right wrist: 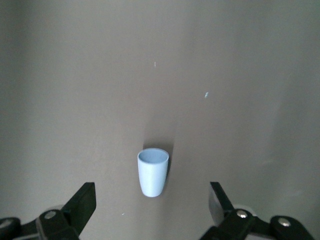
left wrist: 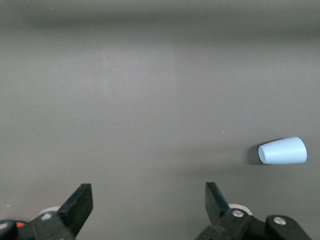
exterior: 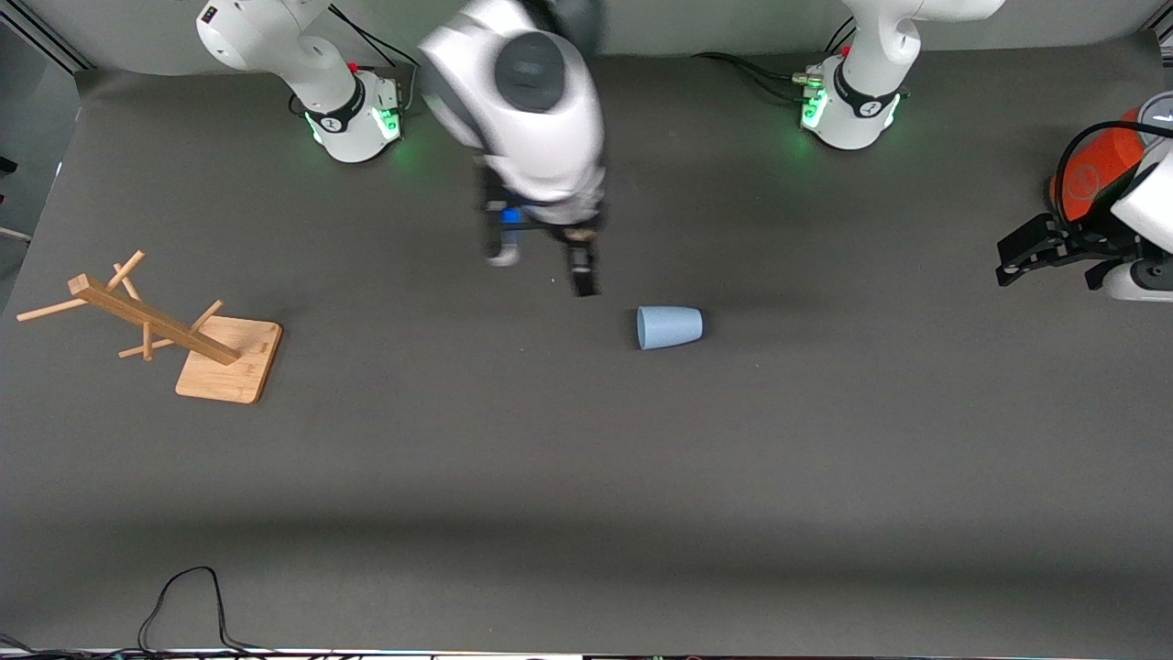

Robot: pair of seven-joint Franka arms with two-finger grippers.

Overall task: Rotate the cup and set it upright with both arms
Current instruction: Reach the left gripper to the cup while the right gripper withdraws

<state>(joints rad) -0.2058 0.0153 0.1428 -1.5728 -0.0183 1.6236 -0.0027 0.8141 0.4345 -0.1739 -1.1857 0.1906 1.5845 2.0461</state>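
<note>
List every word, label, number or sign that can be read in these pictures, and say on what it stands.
No text can be read in any view.
Orange can: a faint round mark on its side, too blurred to read.
Arm bases: small dark marks on the band, too small to read.
Cup, wooden rack: plain, no marking.

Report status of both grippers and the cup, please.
Right gripper open, beside cup. Left gripper open, waiting by orange can. Cup lying on its side. Nothing blocking.
</note>
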